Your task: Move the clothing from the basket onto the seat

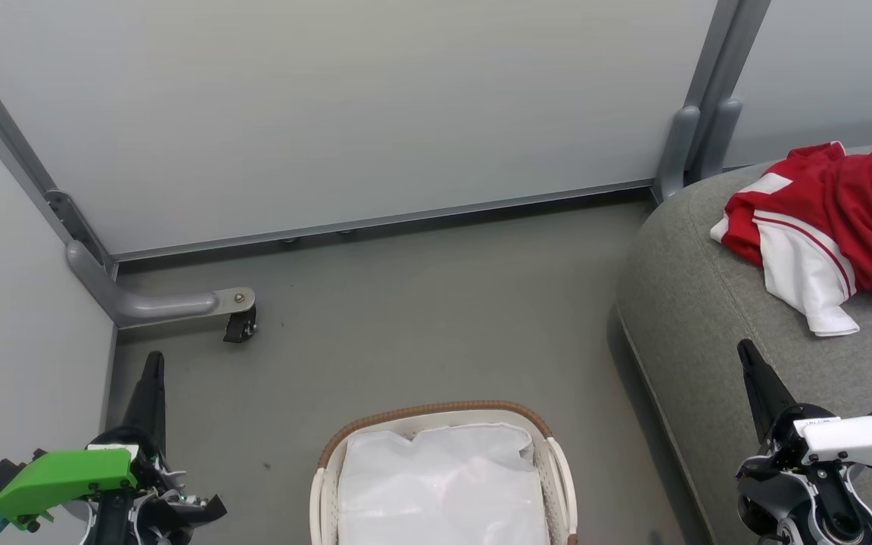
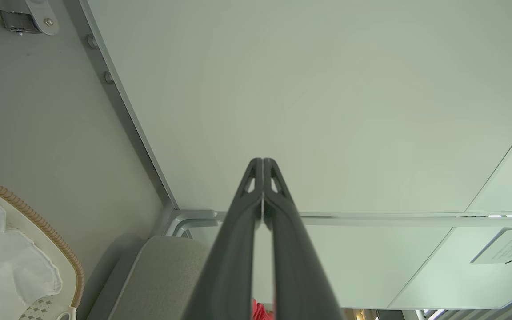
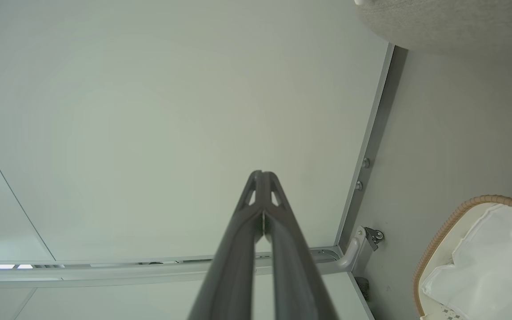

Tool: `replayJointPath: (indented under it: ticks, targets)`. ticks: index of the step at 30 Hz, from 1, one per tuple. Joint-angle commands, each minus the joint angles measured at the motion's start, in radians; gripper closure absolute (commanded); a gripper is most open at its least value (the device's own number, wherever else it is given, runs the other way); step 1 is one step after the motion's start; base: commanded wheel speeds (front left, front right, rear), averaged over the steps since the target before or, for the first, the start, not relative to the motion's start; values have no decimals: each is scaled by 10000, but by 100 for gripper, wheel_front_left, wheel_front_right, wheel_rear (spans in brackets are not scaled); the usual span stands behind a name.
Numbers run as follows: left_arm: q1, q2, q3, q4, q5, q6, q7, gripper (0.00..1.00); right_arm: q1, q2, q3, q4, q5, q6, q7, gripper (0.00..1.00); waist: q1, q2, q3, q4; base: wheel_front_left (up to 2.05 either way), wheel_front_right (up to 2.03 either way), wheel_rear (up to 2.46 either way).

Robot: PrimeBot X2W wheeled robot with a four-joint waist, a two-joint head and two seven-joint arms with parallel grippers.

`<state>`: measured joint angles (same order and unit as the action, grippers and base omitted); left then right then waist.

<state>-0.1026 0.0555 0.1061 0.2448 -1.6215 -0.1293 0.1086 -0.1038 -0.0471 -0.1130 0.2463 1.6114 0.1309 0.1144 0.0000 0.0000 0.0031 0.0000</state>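
Nearest, at bottom centre, the white laundry basket with a brown woven rim stands on the grey floor. What shows of its inside holds nothing but the white cloth liner. At either side the left gripper and right gripper hang empty, each with its two dark fingers pressed together, probably parked because nothing seems left to carry. Farther right, the red-and-white clothing lies crumpled on the grey sofa seat. Pale wall panels stand beyond.

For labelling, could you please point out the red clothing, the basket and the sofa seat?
red clothing (image 1: pixel 860 198): head view, red folds.
basket (image 1: pixel 436 408): head view, woven rim.
sofa seat (image 1: pixel 697 303): head view, bare cushion.
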Motion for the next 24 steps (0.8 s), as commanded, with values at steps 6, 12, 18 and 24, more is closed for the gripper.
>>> replayJointPath:
  ticks: [6,12,18,24]
  targets:
    - [-103,7,53,-10,60,-39,33,100,-86,-61,-20,-39,31,-3,29,100,0,0,0,0,0,0,0]
    - [-105,0,58,-10,51,-39,41,100,-86,-61,-20,-39,32,-3,29,100,0,0,0,0,0,0,0]
    - [-105,-2,64,-9,58,-39,37,100,-85,-61,-20,-39,32,-3,29,100,0,0,0,0,0,0,0]
    - [-106,-6,69,-9,65,-39,33,100,-85,-61,-20,-39,32,-3,29,100,0,0,0,0,0,0,0]
